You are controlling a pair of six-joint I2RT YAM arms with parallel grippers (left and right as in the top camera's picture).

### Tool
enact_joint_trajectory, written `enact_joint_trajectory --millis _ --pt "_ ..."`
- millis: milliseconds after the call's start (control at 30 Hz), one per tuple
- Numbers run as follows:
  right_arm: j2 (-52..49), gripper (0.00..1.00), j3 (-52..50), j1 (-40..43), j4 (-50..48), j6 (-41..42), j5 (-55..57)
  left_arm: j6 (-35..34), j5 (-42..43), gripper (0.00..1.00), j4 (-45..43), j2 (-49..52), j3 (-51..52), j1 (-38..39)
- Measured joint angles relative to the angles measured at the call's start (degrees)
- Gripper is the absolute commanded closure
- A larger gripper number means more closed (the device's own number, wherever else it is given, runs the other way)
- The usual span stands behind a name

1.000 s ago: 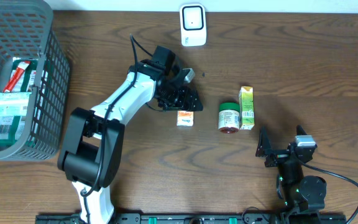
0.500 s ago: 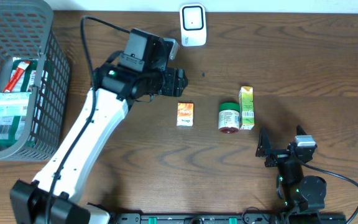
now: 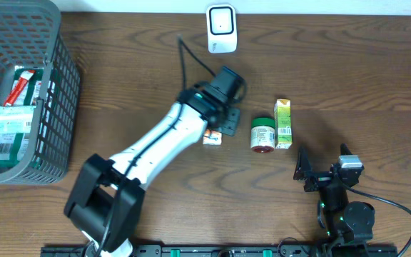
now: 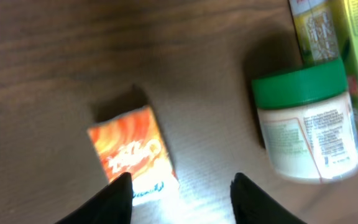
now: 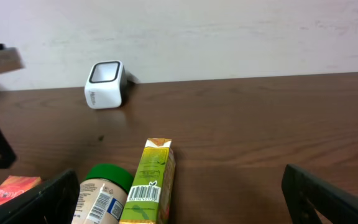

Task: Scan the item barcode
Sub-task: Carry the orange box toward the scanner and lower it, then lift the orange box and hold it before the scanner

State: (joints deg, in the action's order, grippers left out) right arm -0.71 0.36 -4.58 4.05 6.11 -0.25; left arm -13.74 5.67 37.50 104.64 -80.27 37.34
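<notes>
Left gripper (image 4: 180,198) hangs low over the small orange-and-red printed packet (image 4: 132,155), fingers partly spread with bare wood showing in the gap. Nothing is held. One dark fingertip (image 4: 118,198) overlaps the packet's near corner, so this looks like lining up for a pick. The packet lies flat about mid-table, well in from all edges, probably set out within easy reach of both arms. Just beside it toward the right edge, not touching, is the white plastic jar with a green lid (image 4: 306,124), lying on its side. The green-and-yellow carton (image 3: 283,123) sits against the jar's far side. The white boxy barcode scanner (image 3: 220,27) stands at the middle of the far edge, window facing in over the table, so items likely get carried up to it. Right gripper (image 5: 185,196) is parked by the near edge toward the right, fingers spread wide and empty, out of the way. The grey plastic mesh basket (image 3: 56,71) fills the far-left corner and holds a few packs, likely the drop-off. Packet look: flat rectangle, glossy, white lettering, pale strip at one end. No barcode shows on the upper face, so it is probably underneath.
</notes>
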Motion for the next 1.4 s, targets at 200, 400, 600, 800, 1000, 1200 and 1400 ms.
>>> enact_joint_trajectory --millis 200,400,600,800,1000,1200,1400 --pt "0.0 0.01 0.0 0.0 0.0 0.0 0.0 -4.4 -16.9 0.68 -4.7 1.9 0.0 7.4" --pt "0.0 0.01 0.0 0.0 0.0 0.0 0.0 -7.8 -27.6 0.68 -5.0 7.1 0.0 10.0" --pt "0.0 0.01 0.0 0.0 0.0 0.0 0.0 -9.3 -30.1 0.68 -5.0 11.0 0.0 10.1" --pt "0.0 0.01 0.0 0.0 0.0 0.0 0.0 -10.2 -30.5 0.68 -4.9 11.3 0.0 10.6" --pt "0.0 0.01 0.0 0.0 0.0 0.0 0.0 -11.4 -30.5 0.68 -4.3 11.5 0.0 11.2" --pt "0.0 0.01 0.0 0.0 0.0 0.0 0.0 -12.0 -30.5 0.68 -3.8 13.7 0.0 11.3" --pt "0.0 0.01 0.0 0.0 0.0 0.0 0.0 -12.1 -30.6 0.80 -3.2 14.7 0.0 11.3"
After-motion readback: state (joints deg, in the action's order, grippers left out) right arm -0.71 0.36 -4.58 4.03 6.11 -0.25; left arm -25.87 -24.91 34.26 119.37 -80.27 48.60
